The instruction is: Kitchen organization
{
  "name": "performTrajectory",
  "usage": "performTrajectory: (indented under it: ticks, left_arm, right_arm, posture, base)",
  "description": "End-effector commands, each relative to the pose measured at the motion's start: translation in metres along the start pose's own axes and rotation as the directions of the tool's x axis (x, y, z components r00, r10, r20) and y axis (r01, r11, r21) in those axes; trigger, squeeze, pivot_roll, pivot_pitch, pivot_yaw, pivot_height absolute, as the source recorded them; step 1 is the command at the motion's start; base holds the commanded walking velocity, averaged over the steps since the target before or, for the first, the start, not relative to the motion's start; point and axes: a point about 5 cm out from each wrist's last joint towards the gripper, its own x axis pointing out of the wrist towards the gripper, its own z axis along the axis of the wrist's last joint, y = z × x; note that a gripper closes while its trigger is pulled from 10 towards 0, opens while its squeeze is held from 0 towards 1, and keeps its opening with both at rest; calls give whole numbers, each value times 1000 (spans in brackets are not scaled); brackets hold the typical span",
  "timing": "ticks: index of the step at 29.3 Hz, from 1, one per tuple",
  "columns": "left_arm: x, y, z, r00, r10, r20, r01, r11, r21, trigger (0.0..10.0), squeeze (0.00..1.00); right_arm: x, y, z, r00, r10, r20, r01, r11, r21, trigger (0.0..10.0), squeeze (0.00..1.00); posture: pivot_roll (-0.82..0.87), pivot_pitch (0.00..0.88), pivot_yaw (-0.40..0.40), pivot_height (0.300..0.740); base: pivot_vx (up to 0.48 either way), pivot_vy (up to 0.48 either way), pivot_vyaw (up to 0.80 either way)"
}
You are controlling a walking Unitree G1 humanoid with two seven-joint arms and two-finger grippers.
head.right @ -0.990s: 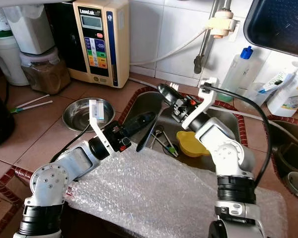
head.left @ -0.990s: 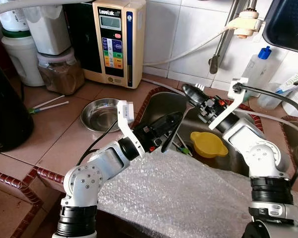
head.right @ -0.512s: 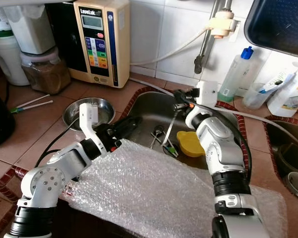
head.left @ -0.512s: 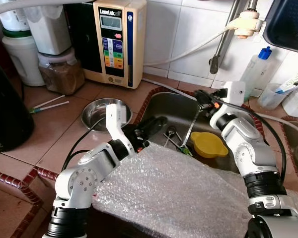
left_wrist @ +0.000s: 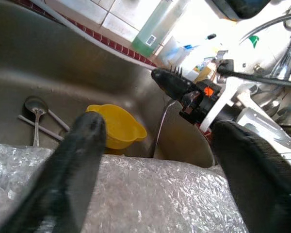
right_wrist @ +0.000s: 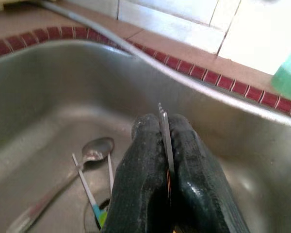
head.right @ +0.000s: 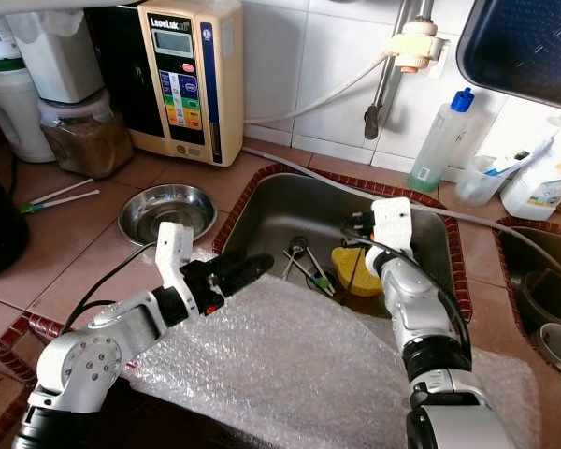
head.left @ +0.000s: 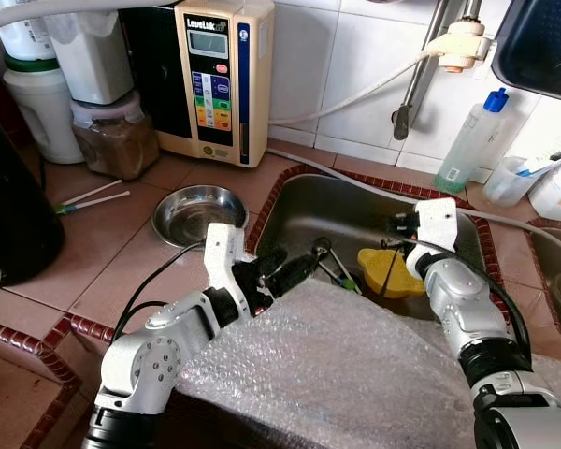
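The right gripper [right_wrist: 167,145] is pinching a thin flat metal utensil [right_wrist: 165,136], its fingers pressed tight on the blade; the handle is hanging almost straight down into the stainless steel sink [head.left: 309,201], just beside the yellow plastic funnel-shaped cup [head.left: 385,270]. The left gripper [head.left: 294,270] is hovering spread at the sink's near left edge, over the bubble wrap sheet [head.left: 355,374]

sink [head.left: 304,201]: spoon [head.left: 320,251] left, funnel [head.left: 385,271] right
bowl [head.left: 194,210]: tabletop [head.left: 103,253], left of sink
bubble wrap [head.left: 337,374]: near the sink
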Motion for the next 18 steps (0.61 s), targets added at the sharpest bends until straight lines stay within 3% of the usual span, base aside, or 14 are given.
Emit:
performTrajectory:
  ticks: [1,7,8,9,10,11,18]
  left_arm:
    - [2,-1,2,1000,-2,2,2,999,45,10000,1000]
    - [4,4,10,997,54,56,-59,995,84,10000,1000]
    - [5,5,11,996,66,64,-72,993,95,10000,1000]
    - [5,6,11,995,74,69,-81,993,89,10000,1000]
    - [6,6,12,994,78,72,-84,993,83,10000,1000]
    - [6,6,12,994,80,73,-86,993,84,10000,1000]
    - [7,8,10,993,94,67,-102,988,113,10000,1000]
  right_arm:
    - [1,-5,1,1000,-26,-3,25,998,-56,0,0]
    - [1,-4,-1,1000,-29,-3,29,996,-87,0,0]
    - [2,-3,0,1000,-26,0,26,996,-89,0,529]
    - [2,-2,-1,1000,-24,-5,23,995,-93,7569,1000]
    - [2,-2,-2,1000,-23,-10,22,995,-96,7569,1000]
    - [2,-1,-2,1000,-21,-12,20,995,-96,10000,1000]
    - [3,1,-4,1000,-12,-15,10,996,-90,10000,1000]
  posture:
    - [60,0,-33,740]
    - [59,0,-34,740]
    - [58,0,-36,740]
    - [57,0,-36,740]
    - [57,0,-36,740]
    - [57,0,-36,740]
    - [55,0,-36,740]
  base:
    - [0,0,0]
    - [0,0,0]
    - [0,0,0]
    - [0,0,0]
    - [0,0,0]
    - [0,0,0]
    - [0,0,0]
